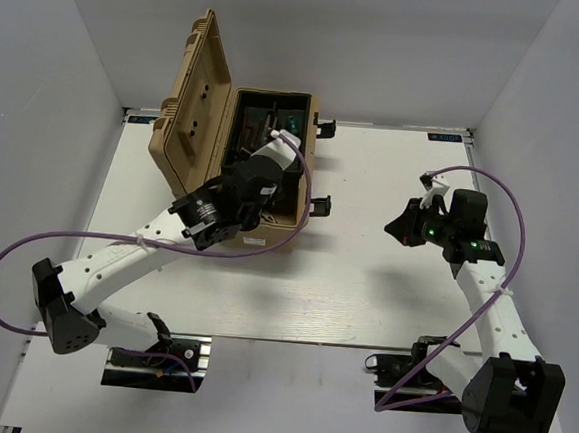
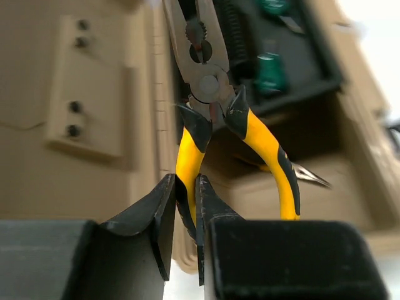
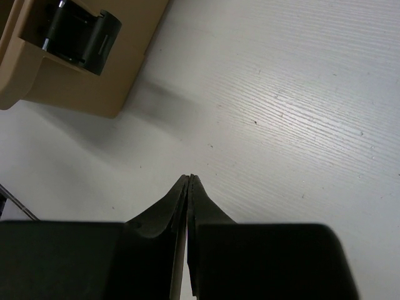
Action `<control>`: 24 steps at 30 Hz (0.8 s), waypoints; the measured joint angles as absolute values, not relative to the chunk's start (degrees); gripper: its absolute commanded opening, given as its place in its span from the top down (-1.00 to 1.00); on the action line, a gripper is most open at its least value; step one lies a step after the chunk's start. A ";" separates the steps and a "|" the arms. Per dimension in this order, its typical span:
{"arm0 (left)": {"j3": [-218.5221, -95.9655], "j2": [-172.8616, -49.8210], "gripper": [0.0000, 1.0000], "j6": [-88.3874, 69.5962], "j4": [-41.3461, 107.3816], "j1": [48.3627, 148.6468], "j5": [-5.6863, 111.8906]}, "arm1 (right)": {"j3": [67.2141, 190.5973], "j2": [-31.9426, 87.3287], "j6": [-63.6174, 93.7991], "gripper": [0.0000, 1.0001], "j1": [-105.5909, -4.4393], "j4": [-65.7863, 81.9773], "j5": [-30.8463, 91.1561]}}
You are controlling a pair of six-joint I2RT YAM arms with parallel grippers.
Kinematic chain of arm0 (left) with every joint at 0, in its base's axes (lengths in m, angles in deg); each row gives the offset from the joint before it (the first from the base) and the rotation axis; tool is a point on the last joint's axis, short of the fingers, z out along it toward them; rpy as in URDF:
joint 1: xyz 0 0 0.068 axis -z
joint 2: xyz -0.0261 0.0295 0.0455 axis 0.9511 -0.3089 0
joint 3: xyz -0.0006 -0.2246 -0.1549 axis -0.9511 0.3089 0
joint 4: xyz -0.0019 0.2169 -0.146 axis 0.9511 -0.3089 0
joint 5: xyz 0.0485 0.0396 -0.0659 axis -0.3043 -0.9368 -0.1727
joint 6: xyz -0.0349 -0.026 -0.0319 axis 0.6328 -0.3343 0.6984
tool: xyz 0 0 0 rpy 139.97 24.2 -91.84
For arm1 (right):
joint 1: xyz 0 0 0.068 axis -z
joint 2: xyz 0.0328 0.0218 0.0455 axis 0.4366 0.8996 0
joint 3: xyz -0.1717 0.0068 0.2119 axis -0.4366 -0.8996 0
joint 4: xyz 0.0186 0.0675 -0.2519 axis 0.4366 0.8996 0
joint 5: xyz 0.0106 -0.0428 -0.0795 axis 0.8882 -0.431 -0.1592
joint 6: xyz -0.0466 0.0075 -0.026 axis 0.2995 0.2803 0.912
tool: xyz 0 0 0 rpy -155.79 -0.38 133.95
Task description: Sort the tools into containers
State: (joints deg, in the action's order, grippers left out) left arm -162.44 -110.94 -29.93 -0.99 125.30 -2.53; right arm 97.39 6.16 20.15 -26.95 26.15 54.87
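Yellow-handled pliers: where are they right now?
Left wrist view: the yellow-handled pliers are clamped by one handle in the left gripper, above the open tan toolbox on the left side of the table.

Tan matt plast. toolbox (image 1: 193, 99), metal pliers (image 2: 209, 84) (glossy grips (image 2: 265, 147))

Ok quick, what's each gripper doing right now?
Left gripper: closed on one handle of the yellow-handled pliers.
Right gripper: closed, holding nothing.

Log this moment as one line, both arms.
left gripper: shut on one pliers handle, over open toolbox | right gripper: shut, empty, above table beside toolbox
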 measured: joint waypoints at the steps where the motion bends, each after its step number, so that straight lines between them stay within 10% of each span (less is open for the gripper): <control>1: -162.31 -111.18 1.00 -30.73 0.11 124.74 -4.35 | 97.30 6.16 20.01 0.88 -26.97 26.13 54.92; 11: -156.34 -120.93 0.98 -35.08 7.87 120.21 -6.40 | 97.26 5.86 19.42 0.88 -26.71 25.72 55.64; 24: -156.36 -123.94 -0.12 -33.25 8.13 116.69 -0.55 | 96.52 5.40 19.27 0.76 -24.39 25.48 56.36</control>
